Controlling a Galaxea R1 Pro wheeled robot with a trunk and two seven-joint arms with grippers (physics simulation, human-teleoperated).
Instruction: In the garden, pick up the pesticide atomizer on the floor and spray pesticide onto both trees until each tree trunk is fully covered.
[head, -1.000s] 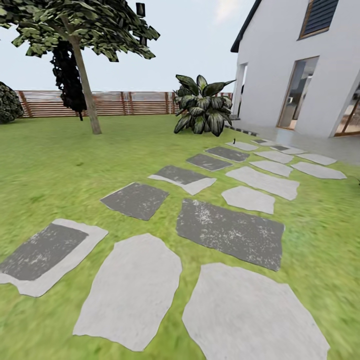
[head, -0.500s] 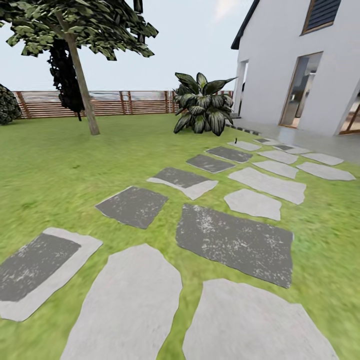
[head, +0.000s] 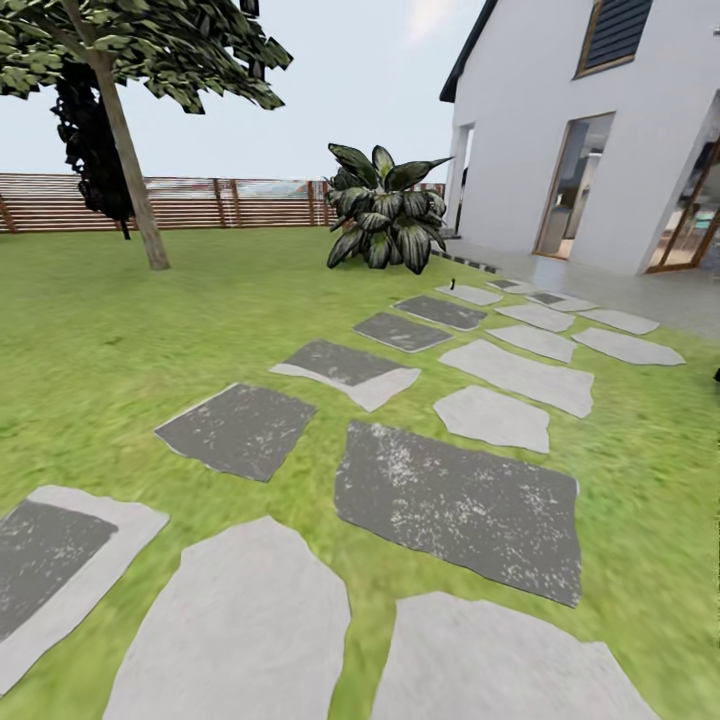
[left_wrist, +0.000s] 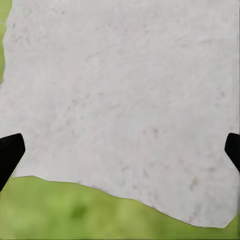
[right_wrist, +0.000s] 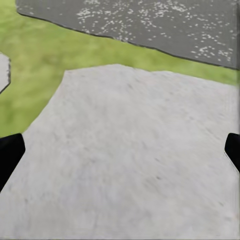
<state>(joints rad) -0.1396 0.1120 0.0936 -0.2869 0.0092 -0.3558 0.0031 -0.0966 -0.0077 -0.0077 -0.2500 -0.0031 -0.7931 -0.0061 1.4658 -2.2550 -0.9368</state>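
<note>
Paving slabs (head: 455, 505) run ahead; tree (head: 125, 150) left, house (head: 600, 130) right

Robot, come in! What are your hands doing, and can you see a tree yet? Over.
Left gripper open, right gripper open, both empty. Tree trunk far across lawn. Paving slabs underfoot.

The head view looks forward and down across the lawn (head: 130, 330) and slabs (head: 460, 500) toward a fence (head: 240, 203), tree (head: 125, 150) and house (head: 600, 130). Both wrist views face down, close over pale slabs (left_wrist: 125, 100) (right_wrist: 130, 160) edged with grass, like those nearest the head view.
</note>
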